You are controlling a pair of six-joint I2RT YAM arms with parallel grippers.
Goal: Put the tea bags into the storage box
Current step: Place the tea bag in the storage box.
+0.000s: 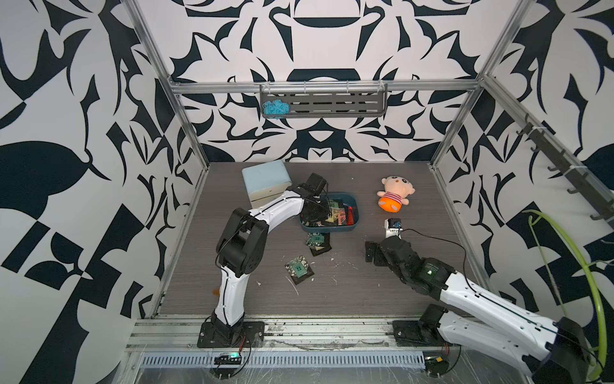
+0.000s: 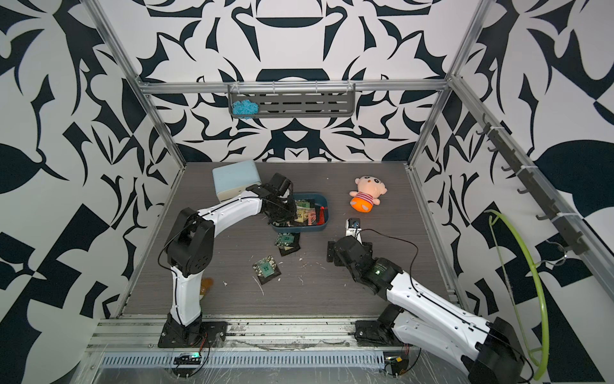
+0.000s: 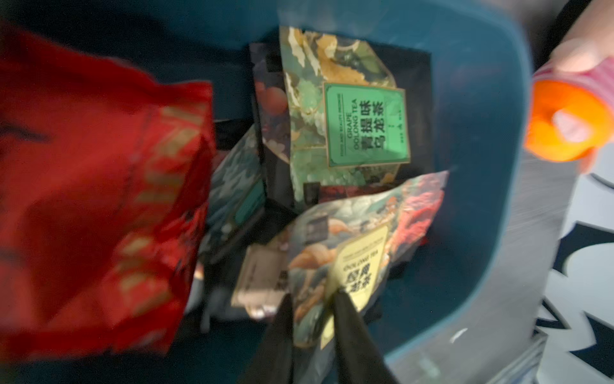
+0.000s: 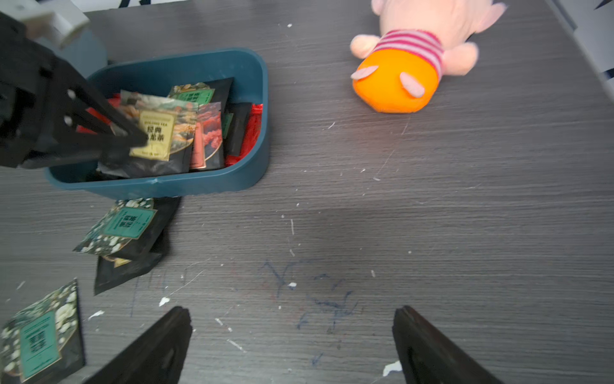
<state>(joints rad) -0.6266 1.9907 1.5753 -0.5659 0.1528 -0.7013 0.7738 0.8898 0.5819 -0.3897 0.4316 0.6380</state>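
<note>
Lying in storage box (image 3: 481, 139), yellow-labelled tea bag (image 3: 355, 239), between left tool's (image 3: 312, 306) parted fingers (image 3: 349, 325)

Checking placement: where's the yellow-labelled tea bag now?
Right wrist view: the yellow-labelled tea bag tops the pile in the storage box, at the left claw's tips.

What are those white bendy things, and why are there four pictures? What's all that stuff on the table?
Those are two robot arms. Two pictures look down from two cameras high above; the other two come from small cameras on each arm's wrist. The left arm reaches into the blue storage box, its jaws around a yellow-labelled tea bag; whether they are pinching it I cannot tell. The right arm has its jaws wide open, empty. More tea bags lie in the box, and two small piles lie on the table nearby. A plush doll and a pale blue cabinet sit there too.
</note>
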